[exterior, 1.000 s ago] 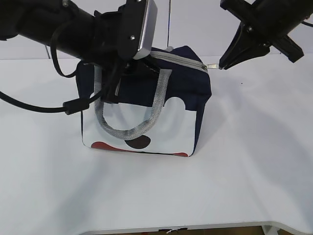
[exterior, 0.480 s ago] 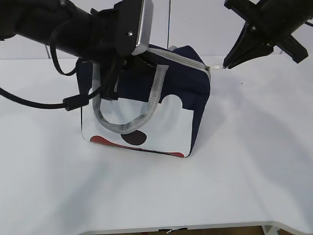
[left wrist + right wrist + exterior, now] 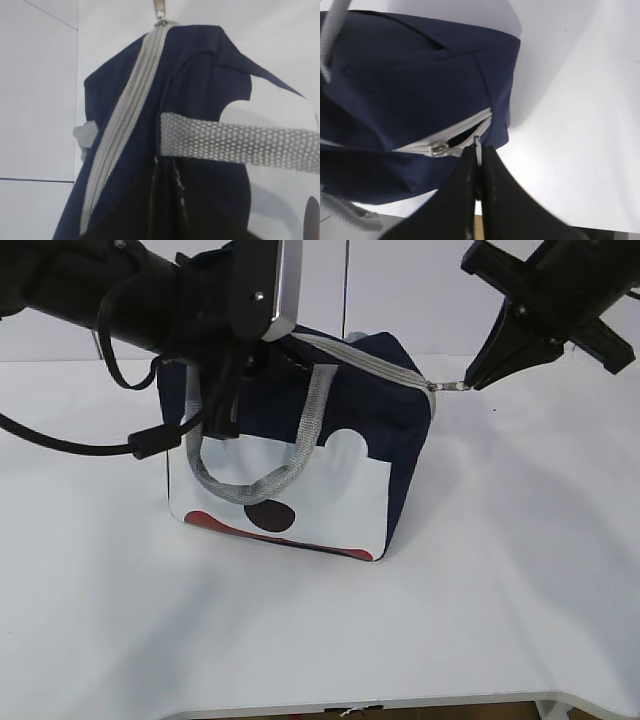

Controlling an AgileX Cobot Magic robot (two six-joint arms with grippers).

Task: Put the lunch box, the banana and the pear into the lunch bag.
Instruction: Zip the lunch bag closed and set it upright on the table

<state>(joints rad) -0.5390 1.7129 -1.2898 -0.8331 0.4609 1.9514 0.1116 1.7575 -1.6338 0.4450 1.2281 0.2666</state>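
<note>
The navy lunch bag (image 3: 300, 470) stands mid-table with its white face toward the exterior camera. Its grey zipper (image 3: 131, 105) runs along the top. My left gripper (image 3: 167, 165) is shut on a fold of navy fabric on the bag's top, just under a grey strap handle (image 3: 235, 142); it shows over the bag's top left (image 3: 228, 390). My right gripper (image 3: 478, 150) is shut on the zipper pull (image 3: 478, 141) at the bag's right top corner (image 3: 452, 386). A short dark gap shows in the zipper there. The lunch box, the banana and the pear are out of view.
The white table (image 3: 500, 590) spreads around the bag, with its front edge at the bottom of the exterior view. A black cable (image 3: 60, 445) from the left arm loops down beside the bag's left side. A pale wall stands behind.
My right gripper has drawn the zipper pull to the right and a little down, stretching the bag's top corner. The left arm has shifted slightly with the fabric, and the bag leans.
</note>
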